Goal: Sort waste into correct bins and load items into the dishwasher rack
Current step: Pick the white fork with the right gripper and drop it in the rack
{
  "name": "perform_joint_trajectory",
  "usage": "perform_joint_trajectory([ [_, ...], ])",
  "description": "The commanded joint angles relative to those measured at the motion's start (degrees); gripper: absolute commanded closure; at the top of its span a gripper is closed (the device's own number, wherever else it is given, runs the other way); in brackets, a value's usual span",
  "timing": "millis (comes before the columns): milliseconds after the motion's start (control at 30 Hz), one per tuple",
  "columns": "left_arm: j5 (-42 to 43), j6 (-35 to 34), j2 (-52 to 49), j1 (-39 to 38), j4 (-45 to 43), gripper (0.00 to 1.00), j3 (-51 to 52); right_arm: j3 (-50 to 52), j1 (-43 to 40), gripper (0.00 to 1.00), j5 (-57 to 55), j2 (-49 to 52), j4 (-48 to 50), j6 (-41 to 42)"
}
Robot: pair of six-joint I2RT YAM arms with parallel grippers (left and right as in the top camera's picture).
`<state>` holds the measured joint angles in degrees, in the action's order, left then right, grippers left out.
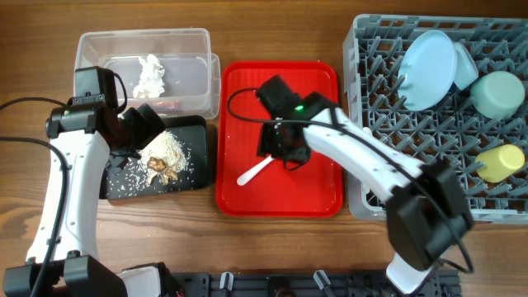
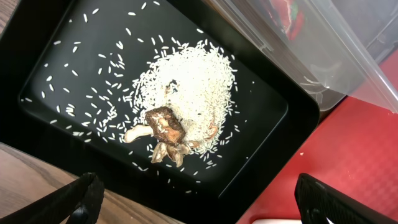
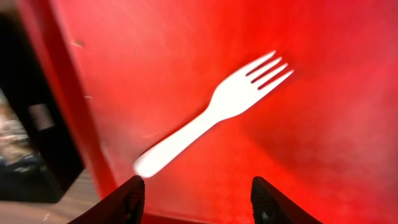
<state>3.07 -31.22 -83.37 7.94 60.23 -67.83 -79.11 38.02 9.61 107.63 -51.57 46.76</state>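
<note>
Red tray (image 1: 318,198) held the white fork (image 3: 211,118), my right gripper (image 3: 198,200) spread-jawed over it. Rice (image 2: 199,81) and brown scraps (image 2: 165,124) lay in the black tray (image 2: 37,68) beneath my left gripper (image 2: 205,202), jaws likewise apart; tissue (image 1: 151,74) sat in the clear tub (image 1: 144,35).

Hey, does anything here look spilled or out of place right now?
Loose rice grains are strewn across the black tray, away from the main heap. A white fork lies alone on the red tray, not racked.
</note>
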Motion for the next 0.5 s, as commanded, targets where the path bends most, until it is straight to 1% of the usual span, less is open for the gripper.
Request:
perform_joint_trajectory([
  [0, 0.5, -0.8, 0.5, 0.2, 0.1, 0.00, -0.3, -0.7, 1.3, 0.42, -0.3, 4.9, 2.8, 6.9],
  [100, 0.5, -0.8, 0.5, 0.2, 0.1, 0.00, -0.3, -0.7, 1.7, 0.42, -0.5, 8.2, 6.6, 10.7],
  [167, 0.5, -0.8, 0.5, 0.2, 0.0, 0.00, -0.3, -0.7, 2.3, 0.43, -0.5, 8.9, 7.6, 11.1],
  [267, 0.5, -0.8, 0.5, 0.2, 0.0, 0.00, -0.3, -0.7, 3.0, 0.44, -2.1, 9.3, 7.1, 13.7],
  [400, 0.5, -0.7, 0.5, 0.2, 0.0, 0.00, -0.3, -0.7, 3.0, 0.47, -3.3, 10.0, 7.3, 13.9],
  [467, 0.5, -0.7, 0.5, 0.2, 0.0, 0.00, -0.3, -0.7, 3.0, 0.47, -3.4, 11.4, 6.3, 13.7],
])
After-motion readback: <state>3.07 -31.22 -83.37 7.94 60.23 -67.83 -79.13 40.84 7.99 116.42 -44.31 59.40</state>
